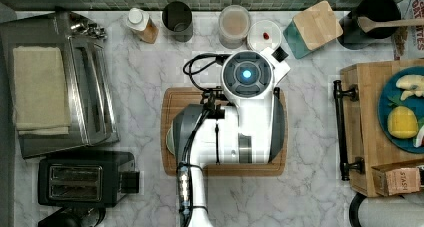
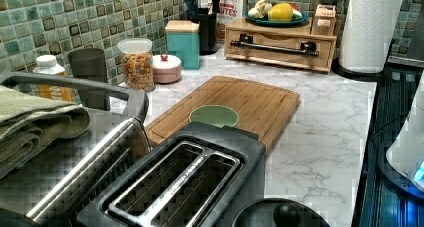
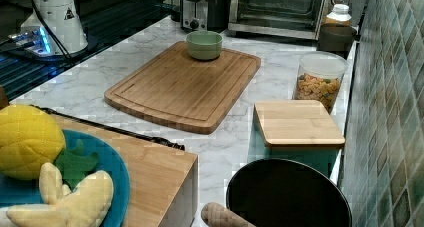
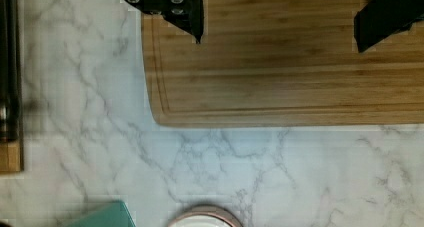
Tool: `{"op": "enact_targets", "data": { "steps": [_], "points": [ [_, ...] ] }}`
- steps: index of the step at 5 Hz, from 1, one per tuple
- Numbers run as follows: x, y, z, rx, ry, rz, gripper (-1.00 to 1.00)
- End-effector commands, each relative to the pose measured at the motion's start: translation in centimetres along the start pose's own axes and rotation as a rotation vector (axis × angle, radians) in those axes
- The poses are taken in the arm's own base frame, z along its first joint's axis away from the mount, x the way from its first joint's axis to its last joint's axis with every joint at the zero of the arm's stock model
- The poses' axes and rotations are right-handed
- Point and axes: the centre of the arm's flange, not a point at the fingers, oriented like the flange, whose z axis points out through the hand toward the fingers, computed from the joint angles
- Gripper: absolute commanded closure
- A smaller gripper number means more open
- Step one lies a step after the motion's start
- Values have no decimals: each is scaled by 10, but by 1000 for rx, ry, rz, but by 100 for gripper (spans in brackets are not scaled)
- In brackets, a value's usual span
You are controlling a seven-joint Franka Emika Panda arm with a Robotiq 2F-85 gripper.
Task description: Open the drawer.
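Note:
The drawer (image 2: 278, 55) sits in a light-wood box at the back of the left view, its front flush with the box. Its long black bar handle (image 2: 274, 46) runs across the front. In the top view the handle (image 1: 342, 131) lies at the right, facing the arm (image 1: 240, 114). The handle (image 3: 107, 128) also crosses the right view. In the wrist view my gripper (image 4: 280, 29) hangs open above the cutting board (image 4: 280, 87), its black fingers (image 4: 187, 12) wide apart and holding nothing. The handle (image 4: 7, 82) lies well off to one side of it.
A green bowl (image 3: 204, 44) stands on the cutting board (image 3: 185, 84). Jars, a pink dish (image 1: 264, 36) and a teal box (image 1: 314, 28) line the back wall. A toaster oven (image 1: 60, 102) and toaster (image 1: 85, 177) fill the top view's left. A plate of toy food (image 1: 405, 109) tops the drawer box.

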Motion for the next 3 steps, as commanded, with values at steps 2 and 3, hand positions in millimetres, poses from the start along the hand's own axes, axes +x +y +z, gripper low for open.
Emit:
{"op": "enact_targets", "data": {
  "steps": [2, 3],
  "points": [
    [-79, 183, 49, -51, 90, -97, -100],
    [-89, 195, 64, -103, 87, -113, -100]
  ]
}}
